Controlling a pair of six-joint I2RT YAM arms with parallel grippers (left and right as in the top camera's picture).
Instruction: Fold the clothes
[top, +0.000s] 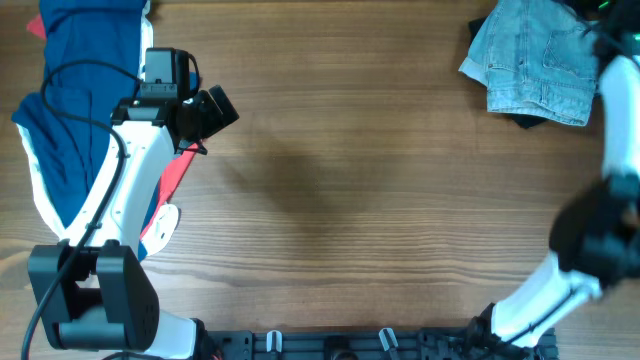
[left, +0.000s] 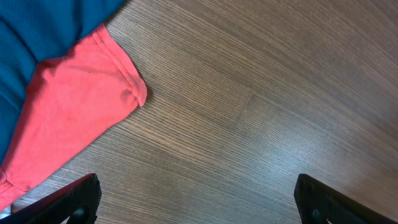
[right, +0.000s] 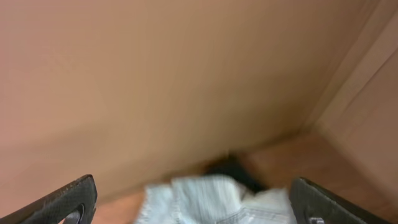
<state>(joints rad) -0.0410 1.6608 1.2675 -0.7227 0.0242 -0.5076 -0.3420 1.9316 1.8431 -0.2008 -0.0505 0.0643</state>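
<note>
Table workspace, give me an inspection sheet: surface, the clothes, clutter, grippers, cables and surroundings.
Surface: wooden table, middle bare.
Job's things: denim shorts crumpled at the far right corner over a black garment; navy garment over red and white garments heaped at the far left, partly under the left arm.
Clutter: nothing seen.
Grippers: left gripper open, empty, over bare wood beside the red garment; right gripper open, empty, near the shorts.
Cables: black cable looping over the navy garment.
Surroundings: blurred tan panel in the right wrist view.
</note>
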